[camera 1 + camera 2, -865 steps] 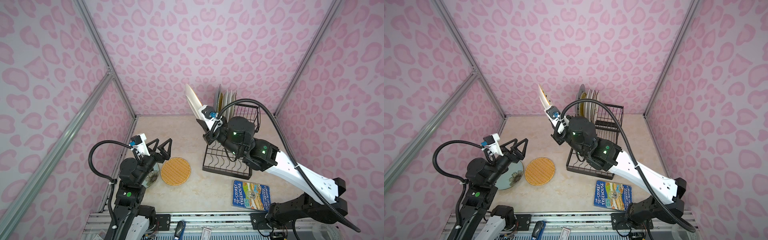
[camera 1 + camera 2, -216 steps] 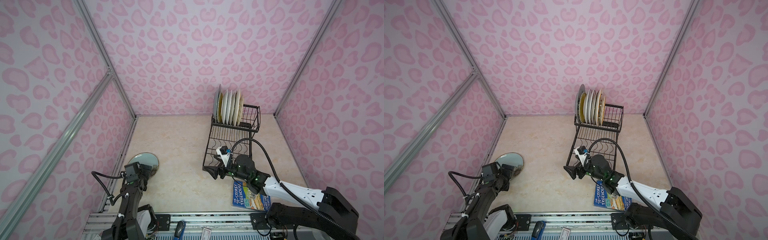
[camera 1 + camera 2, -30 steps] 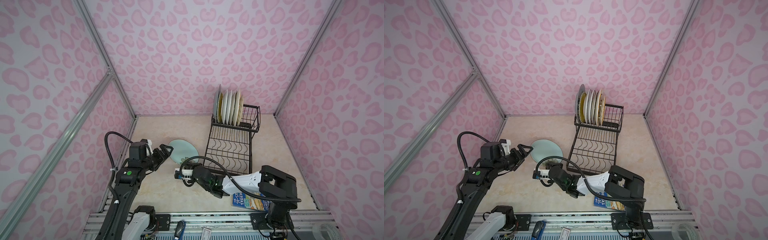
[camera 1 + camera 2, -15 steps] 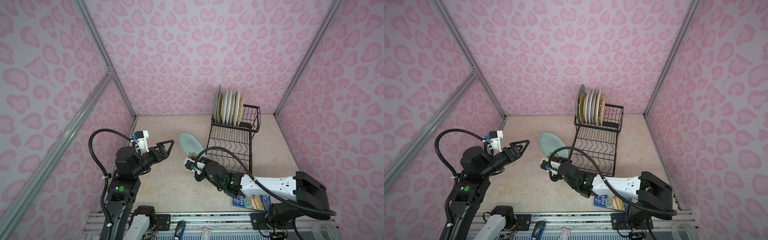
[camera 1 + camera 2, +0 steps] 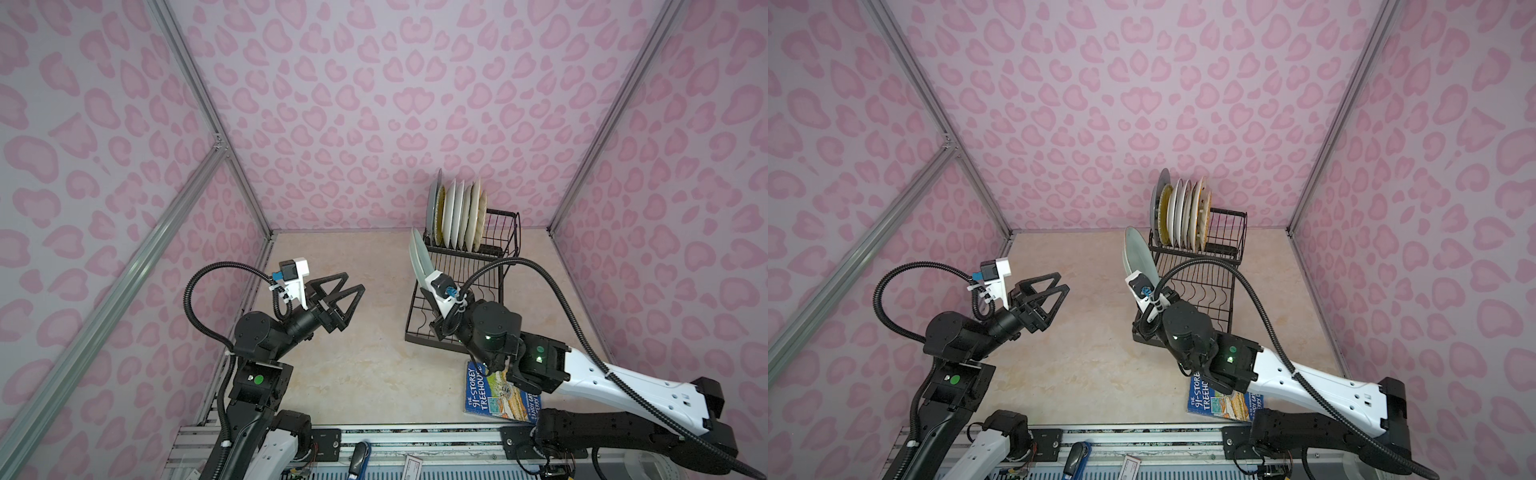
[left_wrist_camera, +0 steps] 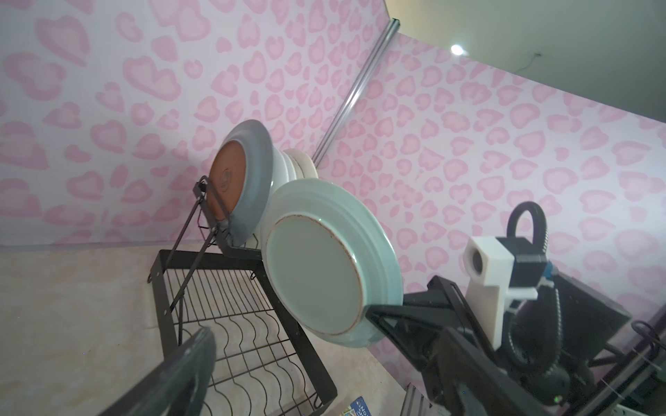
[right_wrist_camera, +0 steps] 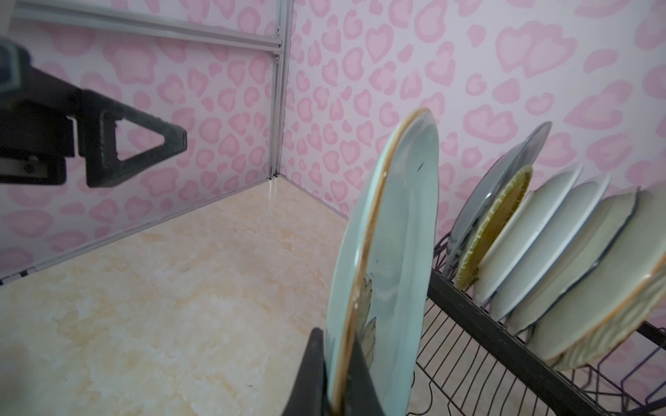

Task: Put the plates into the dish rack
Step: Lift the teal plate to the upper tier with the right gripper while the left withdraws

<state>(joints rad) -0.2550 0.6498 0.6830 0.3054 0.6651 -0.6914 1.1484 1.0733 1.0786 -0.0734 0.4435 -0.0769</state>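
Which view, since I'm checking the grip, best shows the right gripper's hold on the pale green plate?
Right wrist view: up close, the right gripper pinches the pale green plate by its rim. The left wrist view shows its underside and one finger. Both top views show it obliquely, grip hidden.

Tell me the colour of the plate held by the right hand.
The plate is pale green; the right wrist view shows it best.

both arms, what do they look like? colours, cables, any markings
The left arm and right arm match: black joints, white shell links near the base, green dots. A ribbed black cable loops to each white wrist camera block with a blue plug. The left pincer and right pincer have black open-triangle fingers.
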